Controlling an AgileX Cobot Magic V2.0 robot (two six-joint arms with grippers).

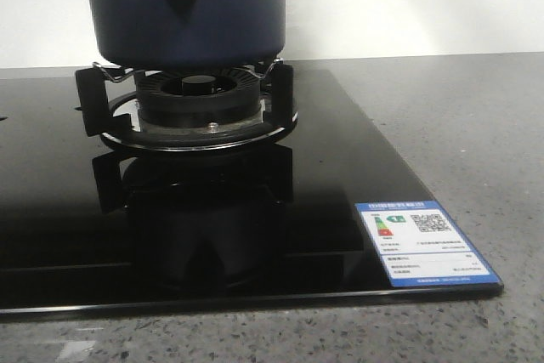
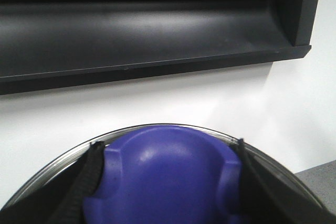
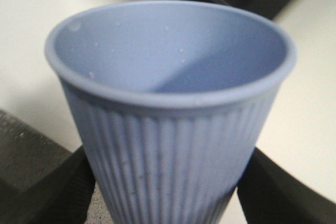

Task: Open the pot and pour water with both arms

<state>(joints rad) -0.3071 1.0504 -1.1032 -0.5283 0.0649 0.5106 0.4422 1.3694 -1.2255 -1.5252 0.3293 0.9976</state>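
Two grips on: left end effector [image 2: 165,182] pinching the lid knob [image 2: 168,171], right end effector [image 3: 168,192] pinching the cup [image 3: 170,114]. I'd lift the lid straight up, keeping the cup level.

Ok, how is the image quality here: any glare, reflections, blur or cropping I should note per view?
Front view: sharp; the glossy black cooktop mirrors the burner, and the pot is cropped at the top. Left wrist view: a soft highlight on the purple-blue knob, with the fingers dark beside it. Right wrist view: the ribbed cup fills the frame, slightly soft, with a shadow inside and a blurred background.
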